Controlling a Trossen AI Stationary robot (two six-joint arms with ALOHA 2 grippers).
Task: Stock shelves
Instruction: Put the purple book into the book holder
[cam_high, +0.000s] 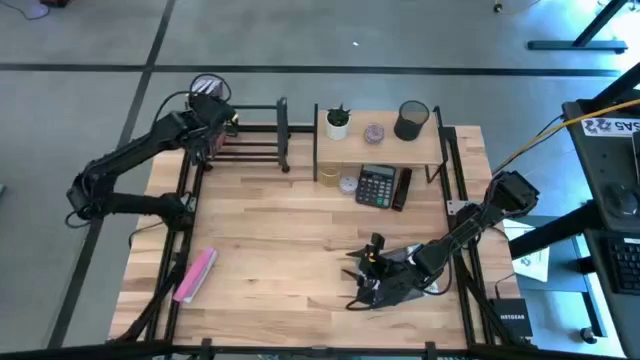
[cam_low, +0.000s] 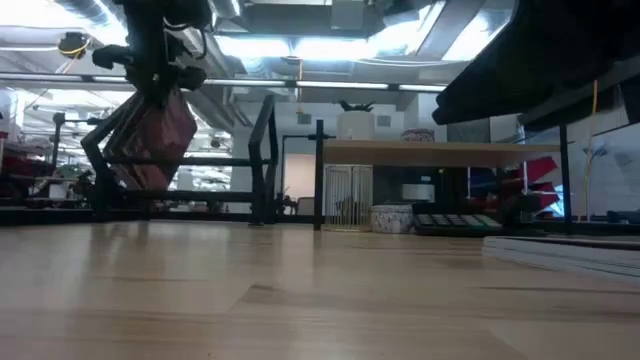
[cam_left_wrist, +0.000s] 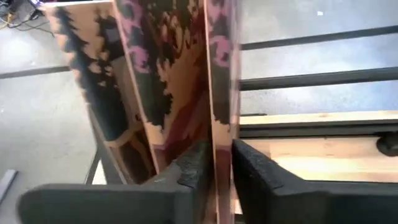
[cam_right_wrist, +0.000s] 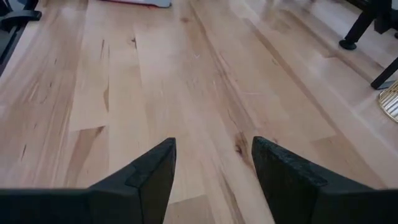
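My left gripper (cam_high: 212, 135) is at the far left, over the low black metal-bar rack (cam_high: 255, 140). It is shut on a thin book-like thing (cam_low: 160, 135) patterned in pink, black and tan, which hangs partly below the rack's top bar. To the rack's right is the small wooden shelf (cam_high: 350, 152), with cups on its top board and a calculator (cam_high: 377, 186) below. My right gripper (cam_high: 362, 278) is low over the near middle of the table, open, with only bare tabletop between its fingers (cam_right_wrist: 214, 155). My left gripper pinches a thin edge of the patterned book (cam_left_wrist: 219, 134) between its two fingers (cam_left_wrist: 193, 165). A second panel of the book (cam_left_wrist: 99, 81) splays off to one side. The fingers come from above, and the book hangs below them (cam_low: 165, 140), tilted and partly level with the rack's bars.
A pink packet (cam_high: 195, 275) lies near the table's near left corner. On the wooden shelf are a white cup (cam_high: 338, 124), a black mesh cup (cam_high: 411, 120) and a small round thing (cam_high: 374, 132); a gold wire basket (cam_low: 349, 197) stands under it. The table's middle is bare wood.
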